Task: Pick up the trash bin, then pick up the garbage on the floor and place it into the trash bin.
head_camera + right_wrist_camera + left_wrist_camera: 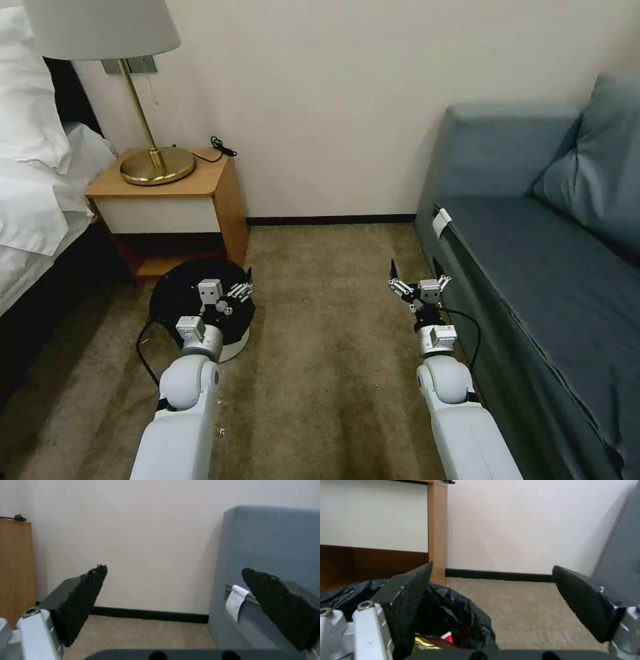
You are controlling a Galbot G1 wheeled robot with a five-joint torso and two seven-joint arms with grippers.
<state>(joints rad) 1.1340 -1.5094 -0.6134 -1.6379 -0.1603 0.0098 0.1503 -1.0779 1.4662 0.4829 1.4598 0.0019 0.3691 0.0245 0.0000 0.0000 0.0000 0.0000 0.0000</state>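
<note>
The trash bin [200, 313] stood on the carpet beside the nightstand [167, 200], litter visible inside its black liner. The left gripper [230, 293] hung spread wide over its rim, holding nothing; a sound release called for a straight upward withdrawal, clear of the liner. The right gripper [419, 279] hovered agape and empty by the sofa [533, 267].

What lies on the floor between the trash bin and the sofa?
Bare carpet in the head view, from the trash bin to the sofa; the open right gripper hangs above it.
</note>
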